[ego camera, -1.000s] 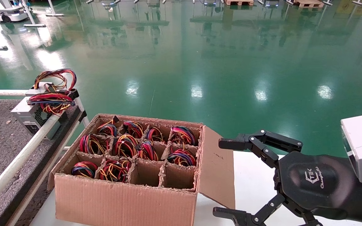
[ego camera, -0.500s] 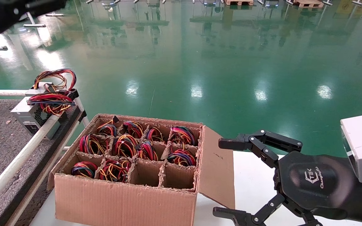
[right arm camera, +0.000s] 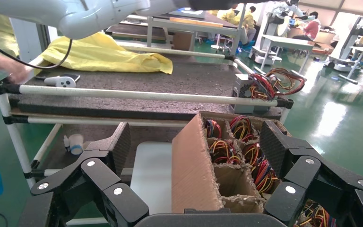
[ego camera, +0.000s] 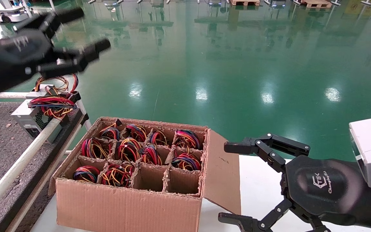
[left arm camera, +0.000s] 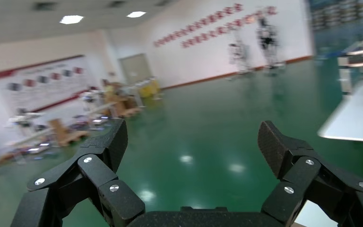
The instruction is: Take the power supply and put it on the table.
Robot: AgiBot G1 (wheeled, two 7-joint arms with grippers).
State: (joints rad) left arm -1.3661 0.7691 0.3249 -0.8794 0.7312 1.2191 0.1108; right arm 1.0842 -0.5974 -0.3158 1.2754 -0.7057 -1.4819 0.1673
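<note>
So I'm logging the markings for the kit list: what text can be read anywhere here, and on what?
"TEK", with a smaller script line below it too blurred to read: on the right tool housing.
Left tool logo: blurred.
Red wall signs in the left wrist view: too small.

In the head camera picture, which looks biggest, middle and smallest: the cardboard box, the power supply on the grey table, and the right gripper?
1. Cardboard box, biggest.
2. Right gripper, though it is close to the camera, so it may look bigger than it is.
3. Power supply, smallest; it sits farther away, and a rail partly hides it.
</note>
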